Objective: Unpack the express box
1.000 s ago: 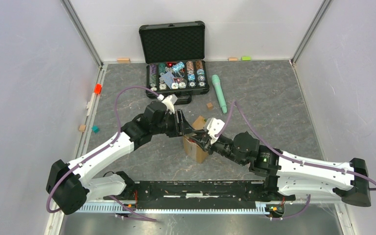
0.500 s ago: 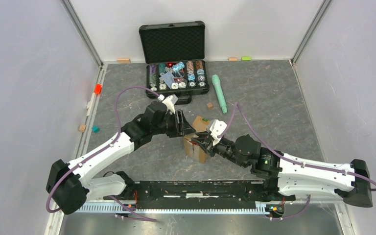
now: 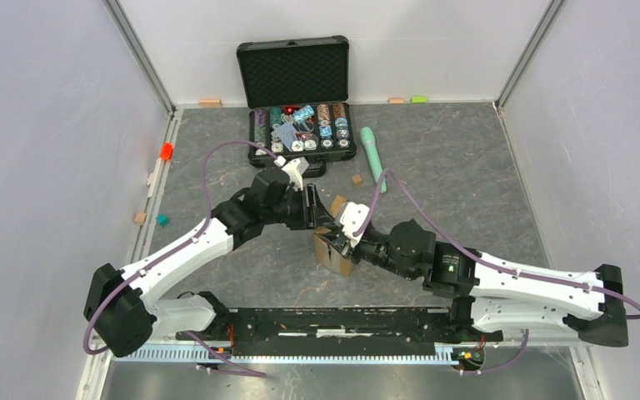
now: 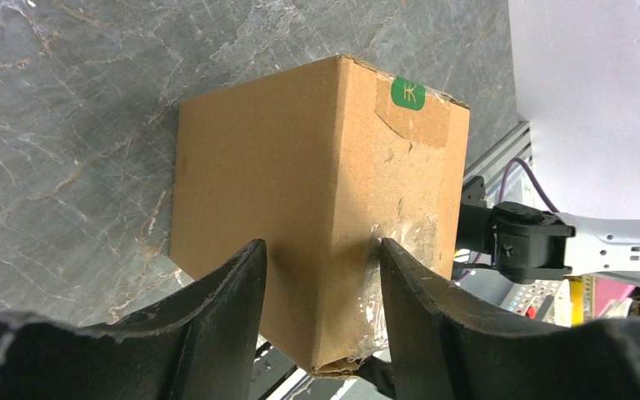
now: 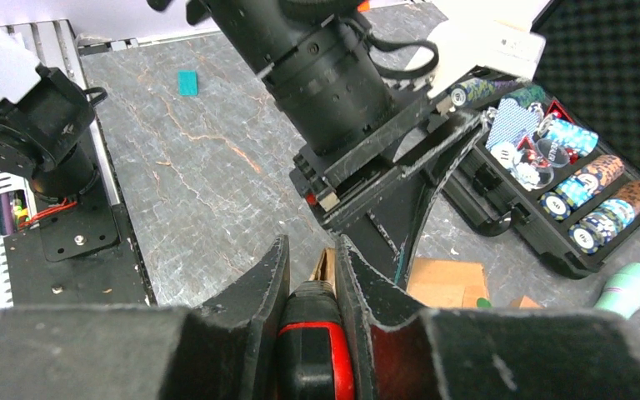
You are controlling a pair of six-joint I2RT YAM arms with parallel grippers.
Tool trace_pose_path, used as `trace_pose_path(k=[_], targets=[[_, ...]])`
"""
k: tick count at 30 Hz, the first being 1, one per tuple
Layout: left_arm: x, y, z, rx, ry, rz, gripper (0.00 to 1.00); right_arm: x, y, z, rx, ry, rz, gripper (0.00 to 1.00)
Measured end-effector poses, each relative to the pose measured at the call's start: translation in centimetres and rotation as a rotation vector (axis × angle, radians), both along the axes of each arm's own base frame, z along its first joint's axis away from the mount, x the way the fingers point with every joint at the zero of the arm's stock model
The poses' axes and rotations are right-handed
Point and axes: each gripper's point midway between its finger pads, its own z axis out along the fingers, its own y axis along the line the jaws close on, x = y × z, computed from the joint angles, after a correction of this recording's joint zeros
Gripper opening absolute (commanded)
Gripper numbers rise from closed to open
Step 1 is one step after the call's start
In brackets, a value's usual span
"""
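both arms meet at the box, mid-table

the express box (image 3: 337, 260) is in the middle of the grey table (image 3: 467, 183), on the near side of the open poker chip case (image 3: 293, 77) and squarely between the two arms; the left gripper (image 3: 311, 208) reaches in from the left, and in its wrist view the box (image 4: 300, 183) fills the gap between the two black fingers (image 4: 217, 308); they straddle one corner edge of the carton, a finger pressed on each adjoining face, so the jaws are clamped on the cardboard; the taped end with a green sticker (image 4: 408, 92) points away from that wrist; the right gripper (image 3: 343, 242) comes in from the right at the near part of the box; its jaws are drawn almost together, pinching a red-and-black object (image 5: 312, 342) that i cannot identify; whether that object touches the box i cannot tell; a mint-green cylinder (image 3: 372, 158) lies on the far right of the box, well apart from it.
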Motion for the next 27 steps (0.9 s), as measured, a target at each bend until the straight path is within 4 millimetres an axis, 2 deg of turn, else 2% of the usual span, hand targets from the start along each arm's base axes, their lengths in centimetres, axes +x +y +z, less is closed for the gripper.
trace_pose_path(k=[5, 7, 16, 22, 27], targets=[[0.6, -0.3, 0.1, 0.035, -0.033, -0.035, 0.58, -0.2, -0.2, 3.1, 0.035, -0.016, 0.004, 0.00], [0.7, -0.3, 0.1, 0.044, -0.040, -0.045, 0.58, -0.3, -0.6, 3.5, 0.034, -0.016, 0.006, 0.00], [0.7, -0.3, 0.2, 0.055, -0.055, -0.067, 0.58, -0.6, -2.2, 1.5, -0.063, 0.008, -0.006, 0.00], [0.7, -0.4, 0.2, 0.058, -0.057, -0.072, 0.58, -0.5, -2.9, 1.1, -0.058, 0.001, -0.023, 0.00], [0.7, -0.4, 0.2, 0.058, -0.057, -0.073, 0.58, -0.3, -2.7, 1.1, -0.059, -0.011, -0.022, 0.00]])
